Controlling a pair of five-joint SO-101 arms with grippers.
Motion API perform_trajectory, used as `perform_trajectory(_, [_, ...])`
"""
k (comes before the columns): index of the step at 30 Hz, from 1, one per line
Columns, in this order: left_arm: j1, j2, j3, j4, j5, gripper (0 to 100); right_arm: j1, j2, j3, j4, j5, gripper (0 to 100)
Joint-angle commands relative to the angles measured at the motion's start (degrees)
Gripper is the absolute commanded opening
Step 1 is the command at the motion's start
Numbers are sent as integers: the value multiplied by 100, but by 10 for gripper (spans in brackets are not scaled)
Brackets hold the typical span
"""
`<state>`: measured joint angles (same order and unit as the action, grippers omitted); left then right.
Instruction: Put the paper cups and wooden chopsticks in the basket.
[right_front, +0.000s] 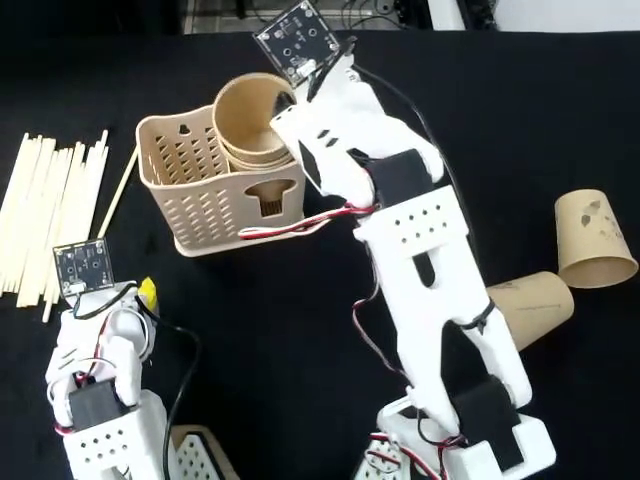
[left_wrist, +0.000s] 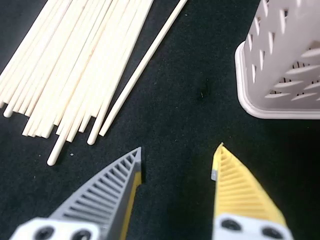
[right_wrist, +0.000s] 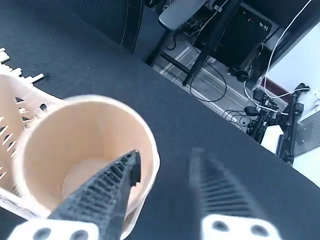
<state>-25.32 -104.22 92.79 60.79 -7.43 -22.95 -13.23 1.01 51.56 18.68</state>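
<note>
Paper cups (right_front: 252, 118) sit nested in the basket (right_front: 200, 205), directly under the right gripper (right_wrist: 165, 159). Its jaws stand apart, with one finger hanging inside the top cup's mouth and the other outside the rim, so the wall between them is not pinched. The likely risk is that a slanted lift snags the inner finger on the rim and tips the stack or drags the light basket. The right arm stretches forward over the basket, wrist pitched down. Two loose cups (right_front: 560, 270) lie on their sides well behind that gripper, beside the arm's base.

The left gripper (left_wrist: 177, 150) hovers low over the black table (left_wrist: 190, 100), jaws spread and holding nothing. The chopsticks (left_wrist: 75, 70) lie ahead of it and off to its grey finger's side, with the basket ahead on the yellow side. The sticks lie flat and packed, so closing on them may scatter or roll them, or catch several crookedly.
</note>
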Motion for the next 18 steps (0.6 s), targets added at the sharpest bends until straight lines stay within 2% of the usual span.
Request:
perform_trajectory(1, [57,-26,-31,-79,-26,230,-53,-286,-75,9,-26,407])
perform_trajectory(5, [57,-26,-31,-79,-26,230,-44,-910,-75,229,167,355])
perform_trajectory(8, [57,-26,-31,-79,-26,230,-9,-1473,-66,905,879,290])
perform_trajectory(11, [57,-26,-31,-79,-26,230,316,-1991,-40,2022,1758,237])
perform_trajectory(14, [57,-26,-31,-79,-26,230,1152,-2255,101,3059,2163,224])
perform_trajectory(18, [57,-26,-31,-79,-26,230,2778,-2334,593,3798,2796,222])
